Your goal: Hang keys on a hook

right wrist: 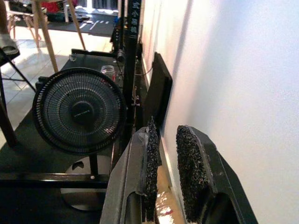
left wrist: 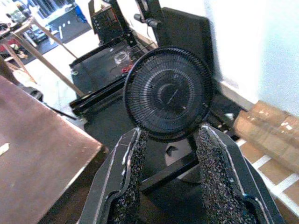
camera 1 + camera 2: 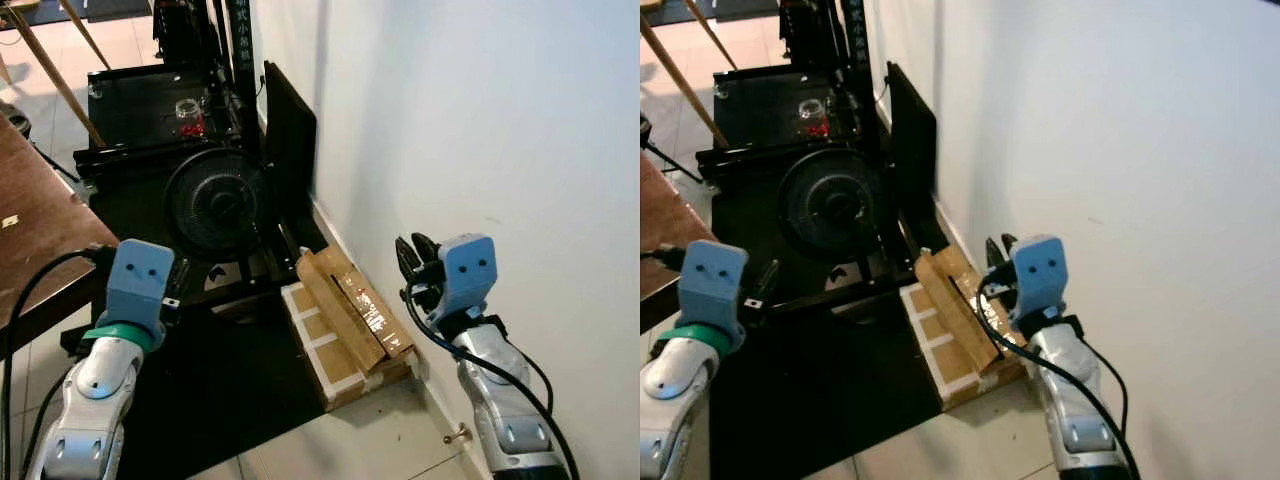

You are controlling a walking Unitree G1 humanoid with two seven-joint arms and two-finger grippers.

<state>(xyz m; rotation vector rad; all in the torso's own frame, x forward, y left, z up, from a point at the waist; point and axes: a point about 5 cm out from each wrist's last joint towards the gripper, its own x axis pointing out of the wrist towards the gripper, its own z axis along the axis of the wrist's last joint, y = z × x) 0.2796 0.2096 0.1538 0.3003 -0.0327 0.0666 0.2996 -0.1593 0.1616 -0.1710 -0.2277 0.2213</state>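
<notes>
Both grippers are held with jaws parted and nothing between them: the left gripper [image 2: 170, 179] before a black fan [image 3: 215, 205], the right gripper [image 1: 166, 163] beside the white wall [image 3: 480, 120]. No keys or hook can be made out.

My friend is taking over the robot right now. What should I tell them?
Left claw: open, empty, raised over the black mat facing the fan.
Right claw: open, empty, raised close to the white wall above the cardboard boxes.
Keys and hook: I can't spot either here.
Done: nothing yet, going by what shows.
Left: find the keys, pick them up, find the hook, hang them.
</notes>
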